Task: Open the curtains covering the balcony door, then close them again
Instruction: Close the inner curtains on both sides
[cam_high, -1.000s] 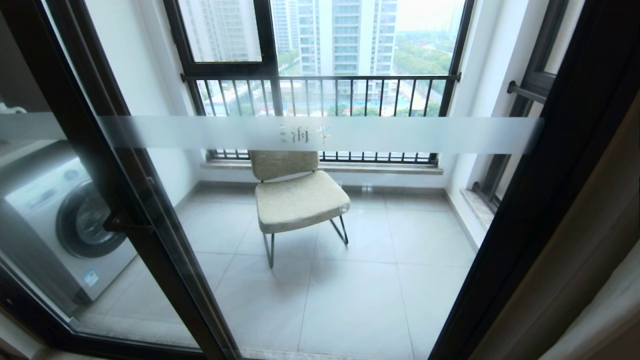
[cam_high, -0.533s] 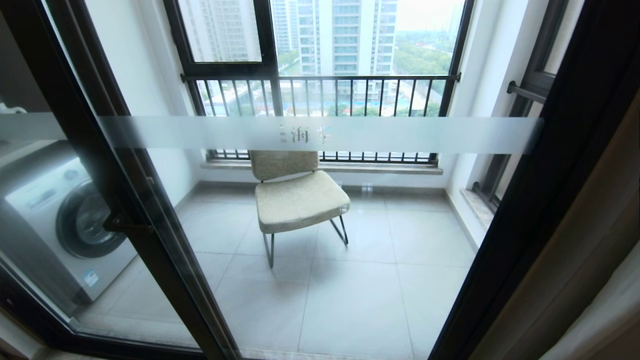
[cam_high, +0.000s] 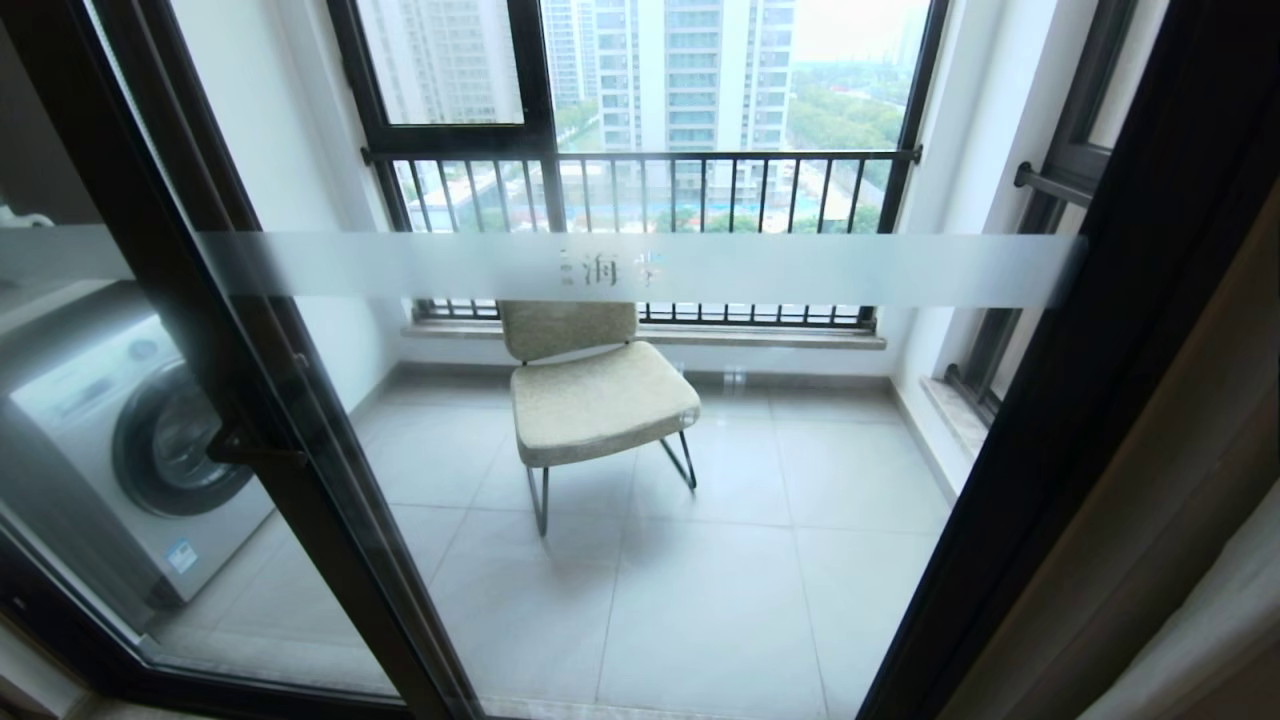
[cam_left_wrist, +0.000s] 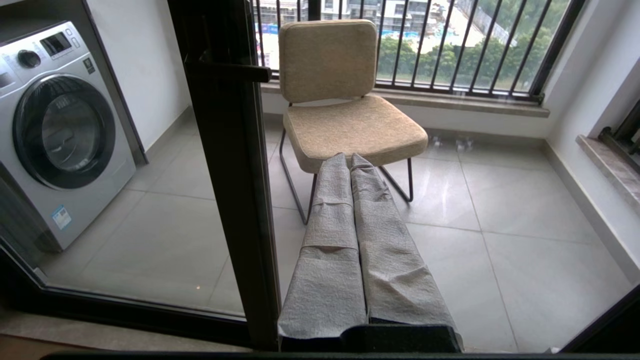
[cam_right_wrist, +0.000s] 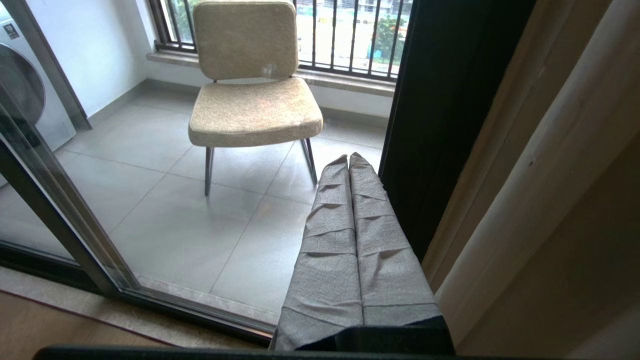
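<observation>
Right wrist view: the right gripper, fingers pressed together on nothing, hangs just beside the curtains, drawn clear of the balcony door. Opening looks done; closing calls for gripping the fabric's edge.

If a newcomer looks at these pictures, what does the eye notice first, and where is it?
First comes the beige chair, standing alone on the tiled balcony behind the balcony door with its frosted band. A washing machine stands at the left behind the glass. The curtains hang gathered at the right edge, leaving the glass uncovered.
</observation>
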